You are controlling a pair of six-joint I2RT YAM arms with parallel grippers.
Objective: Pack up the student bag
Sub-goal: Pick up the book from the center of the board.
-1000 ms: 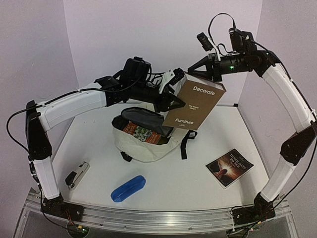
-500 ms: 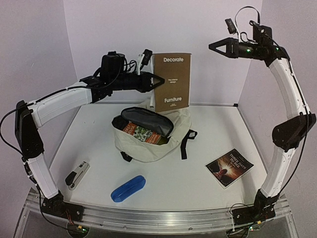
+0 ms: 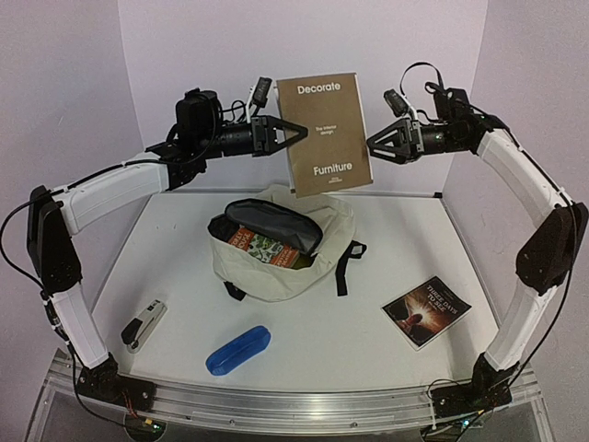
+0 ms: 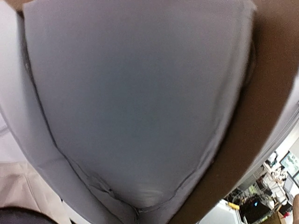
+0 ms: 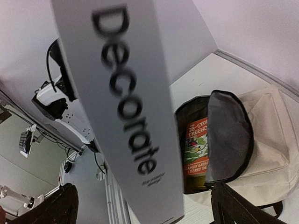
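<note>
The student bag (image 3: pixel 276 272) lies open mid-table, cream with a dark flap, and an orange book (image 3: pixel 264 247) sits inside it. High above the bag hangs a brown book titled "Decorate Furniture" (image 3: pixel 324 133), upright, with my left gripper (image 3: pixel 296 132) shut on its left edge. The left wrist view shows mostly the book's surface (image 4: pixel 140 102), with no fingers visible. My right gripper (image 3: pixel 373 145) is open beside the book's right edge. In the right wrist view the book (image 5: pixel 131 116) fills the space between the spread fingers (image 5: pixel 243 205), with the bag (image 5: pixel 271 149) below.
A stapler (image 3: pixel 144 324) lies front left, a blue pencil case (image 3: pixel 238 349) front centre and a dark paperback (image 3: pixel 426 310) on the right. Purple walls enclose the back and sides.
My right gripper let go of the brown book, opened, swung up and away, then came back beside its right edge. The left gripper lifted the book higher and upright.
</note>
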